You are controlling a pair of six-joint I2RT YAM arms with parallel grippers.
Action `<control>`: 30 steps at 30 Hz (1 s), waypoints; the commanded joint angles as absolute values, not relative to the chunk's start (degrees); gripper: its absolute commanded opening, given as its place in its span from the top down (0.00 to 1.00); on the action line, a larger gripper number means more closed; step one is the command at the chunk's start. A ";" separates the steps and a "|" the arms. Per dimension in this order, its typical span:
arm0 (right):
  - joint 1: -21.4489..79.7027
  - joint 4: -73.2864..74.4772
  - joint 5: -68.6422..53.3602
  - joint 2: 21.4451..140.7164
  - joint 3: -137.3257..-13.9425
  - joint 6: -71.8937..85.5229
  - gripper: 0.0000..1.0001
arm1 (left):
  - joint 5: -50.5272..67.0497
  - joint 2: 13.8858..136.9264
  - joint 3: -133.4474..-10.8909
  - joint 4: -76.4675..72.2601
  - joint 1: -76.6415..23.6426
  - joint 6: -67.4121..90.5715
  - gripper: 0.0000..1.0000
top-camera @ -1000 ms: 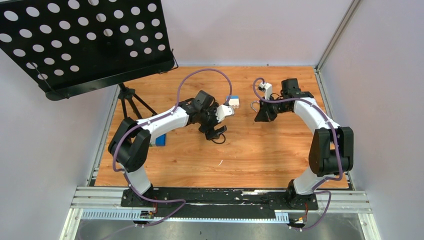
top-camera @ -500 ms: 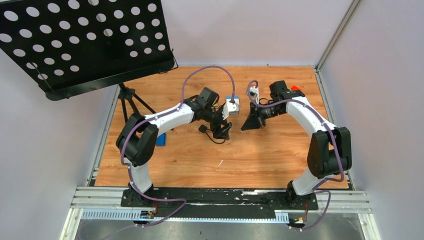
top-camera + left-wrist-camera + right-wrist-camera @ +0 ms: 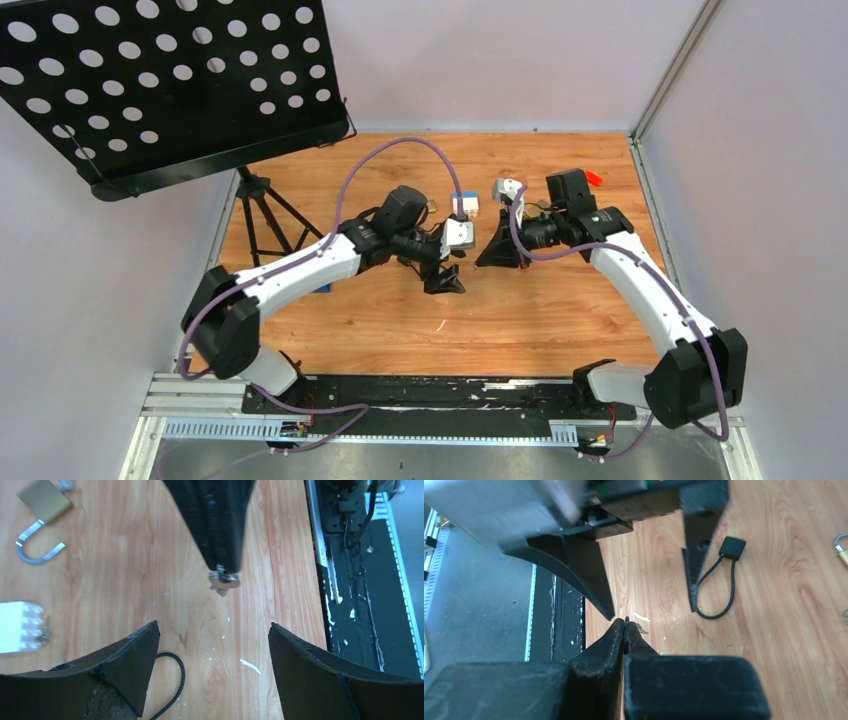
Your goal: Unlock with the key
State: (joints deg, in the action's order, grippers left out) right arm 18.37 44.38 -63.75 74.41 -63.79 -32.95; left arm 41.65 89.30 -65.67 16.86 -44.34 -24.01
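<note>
One thin, flat grey key [image 3: 224,581] hangs from the right gripper [image 3: 625,626].

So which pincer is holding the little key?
The right pincer. Its tips are pinched shut on the key, which pokes out at the end. The left pincer is wide open with nothing in it.

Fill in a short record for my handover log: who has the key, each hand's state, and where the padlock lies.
key: the key, pinched at the right hand's tip
right hand: shut on the key
left hand: open, empty, facing the key
brass padlock: on the table, apart from both hands
black cable: looped on the table
</note>
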 commanded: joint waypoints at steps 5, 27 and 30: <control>19.01 33.05 -67.57 68.84 -63.08 -25.21 1.00 | 39.03 79.70 -63.06 7.97 -45.93 -23.01 0.15; 19.51 31.07 -62.79 66.31 -63.90 -21.73 1.00 | 33.55 79.60 -65.58 8.58 -49.26 -22.21 0.67; 19.51 31.11 -62.16 66.53 -63.82 -21.71 1.00 | 34.03 79.37 -65.71 8.91 -49.44 -22.36 0.68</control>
State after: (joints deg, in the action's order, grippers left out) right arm 19.11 33.10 -62.59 67.44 -62.65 -22.09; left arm 33.52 80.84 -63.46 8.82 -48.93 -22.37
